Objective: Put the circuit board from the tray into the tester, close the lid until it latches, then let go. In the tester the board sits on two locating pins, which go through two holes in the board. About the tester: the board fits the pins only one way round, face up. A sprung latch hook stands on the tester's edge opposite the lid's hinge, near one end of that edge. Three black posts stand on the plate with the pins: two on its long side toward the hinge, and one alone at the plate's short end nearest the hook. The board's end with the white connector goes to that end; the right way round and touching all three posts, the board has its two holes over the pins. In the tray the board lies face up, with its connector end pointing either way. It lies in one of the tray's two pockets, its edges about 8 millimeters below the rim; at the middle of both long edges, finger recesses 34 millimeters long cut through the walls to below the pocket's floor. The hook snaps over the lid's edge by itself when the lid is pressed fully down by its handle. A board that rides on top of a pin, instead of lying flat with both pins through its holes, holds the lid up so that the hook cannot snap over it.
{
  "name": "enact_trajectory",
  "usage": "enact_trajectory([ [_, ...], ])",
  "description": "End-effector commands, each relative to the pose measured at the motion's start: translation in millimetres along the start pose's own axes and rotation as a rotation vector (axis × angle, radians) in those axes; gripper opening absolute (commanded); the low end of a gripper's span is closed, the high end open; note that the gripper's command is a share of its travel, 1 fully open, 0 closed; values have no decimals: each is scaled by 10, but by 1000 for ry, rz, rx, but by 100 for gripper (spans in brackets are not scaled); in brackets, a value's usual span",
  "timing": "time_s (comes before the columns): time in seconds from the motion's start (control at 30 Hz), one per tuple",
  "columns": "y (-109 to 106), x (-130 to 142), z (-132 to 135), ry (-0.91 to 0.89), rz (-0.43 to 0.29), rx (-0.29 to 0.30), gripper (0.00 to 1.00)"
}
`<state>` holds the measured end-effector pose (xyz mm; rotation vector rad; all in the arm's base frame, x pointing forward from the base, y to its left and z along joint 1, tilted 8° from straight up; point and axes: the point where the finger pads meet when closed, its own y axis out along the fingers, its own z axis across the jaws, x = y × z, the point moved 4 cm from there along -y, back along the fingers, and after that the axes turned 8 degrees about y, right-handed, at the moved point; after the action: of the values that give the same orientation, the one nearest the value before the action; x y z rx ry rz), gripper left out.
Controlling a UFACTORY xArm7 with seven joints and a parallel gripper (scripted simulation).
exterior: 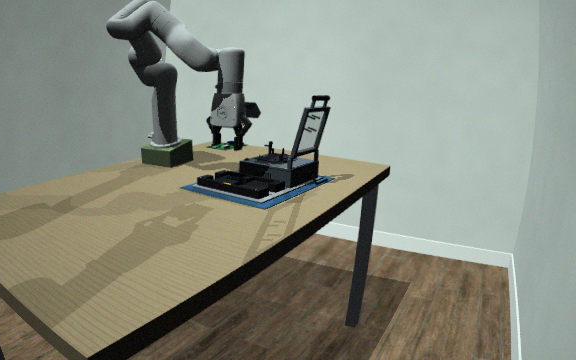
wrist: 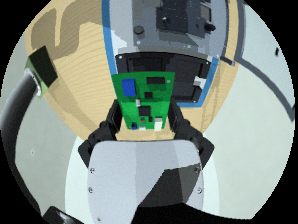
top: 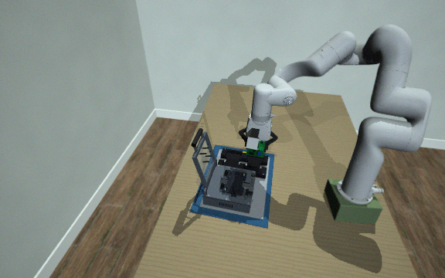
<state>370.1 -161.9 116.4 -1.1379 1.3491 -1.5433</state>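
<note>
Our gripper (top: pixel 258 149) (exterior: pixel 227 144) (wrist: pixel 144 104) is pinching the board (top: pixel 261 151) (exterior: pixel 225 146) (wrist: pixel 150 95) by its long edges, face up, with the white connector (wrist: pixel 158 124) at the end away from the tester (top: pixel 215 201) (exterior: pixel 303 176) (wrist: pixel 145 43). The board is out of its pocket and in the air by the tray (top: pixel 239 166) (exterior: pixel 248 189) (wrist: pixel 150 55); we judge the pick done.

Everything else is left: carry it across, match the connector end to the lone post, seat both holes, let go, close the lid (top: pixel 198 170) (exterior: pixel 297 134) and latch it. At this size we cannot make out the pins or surely tell the hook.

The lid stands up on its hinge, handle (top: pixel 197 138) (exterior: pixel 321 98) on top, so the plate (top: pixel 235 183) (wrist: pixel 185 20) lies open to us. The raised frame bounds the hinge side, and we should keep our fingers and wrist off it, and off the posts, while lowering. Tray and tester share the blue mat (top: pixel 270 185) (exterior: pixel 263 204) (wrist: pixel 106 30).
</note>
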Motion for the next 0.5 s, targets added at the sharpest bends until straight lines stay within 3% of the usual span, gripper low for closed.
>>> enact_trajectory([
  [0.0,-11,-2,11,-1,0,3,79],
  [0.47,-11,-2,11,-26,0,3,79],
])
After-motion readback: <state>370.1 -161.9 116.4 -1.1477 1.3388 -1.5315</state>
